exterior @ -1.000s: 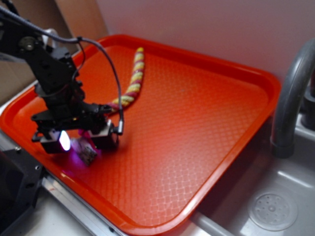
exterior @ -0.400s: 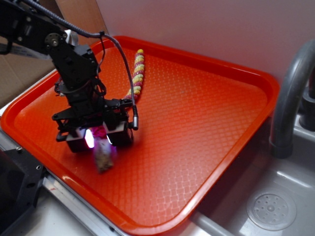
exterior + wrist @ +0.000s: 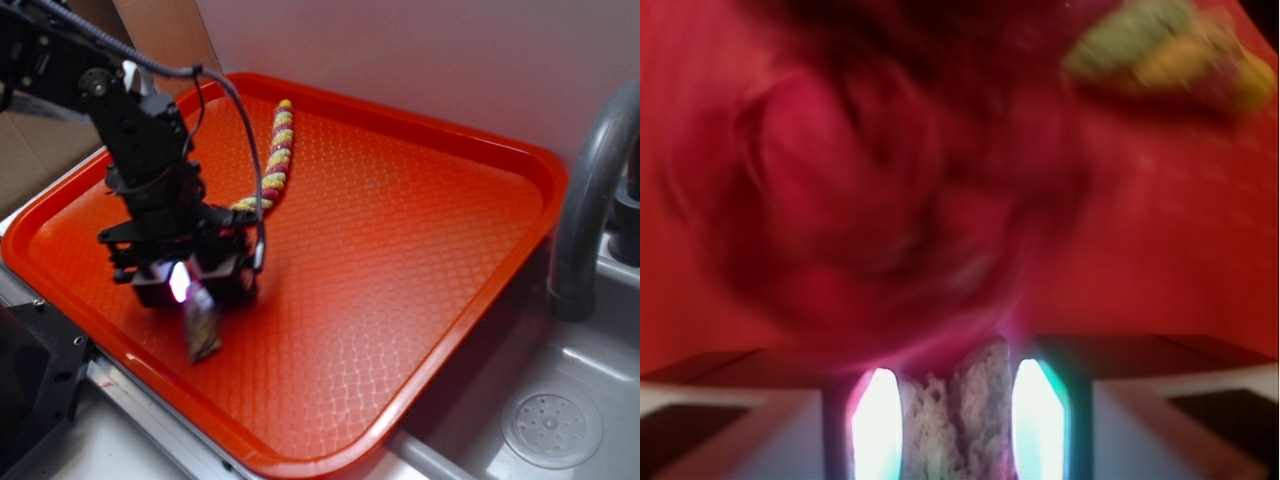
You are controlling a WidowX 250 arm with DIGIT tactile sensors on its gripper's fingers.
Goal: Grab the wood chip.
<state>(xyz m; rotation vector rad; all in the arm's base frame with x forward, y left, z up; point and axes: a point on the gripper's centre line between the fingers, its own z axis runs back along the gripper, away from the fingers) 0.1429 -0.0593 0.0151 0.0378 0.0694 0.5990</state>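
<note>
The wood chip [image 3: 202, 328], a rough grey-brown chunk, lies between my gripper's fingers on the front left part of the red tray [image 3: 420, 300]. In the wrist view the gripper [image 3: 958, 400] is shut on the chip [image 3: 962, 425], which sits between the two glowing pads [image 3: 876, 420]. A blurred dark red cloth wad [image 3: 860, 190] fills the view just beyond the jaws. In the exterior view the wad is hidden behind the gripper.
A red-and-yellow braided rope [image 3: 274, 158] lies on the tray's back left and shows in the wrist view [image 3: 1165, 50]. A grey faucet pipe [image 3: 588, 200] and a sink drain [image 3: 553, 428] are to the right. The tray's front rim [image 3: 130, 370] lies close below the chip.
The gripper has stayed low over the tray's front left with the chip in its jaws. The chip still lies on the tray at the fingertips.
</note>
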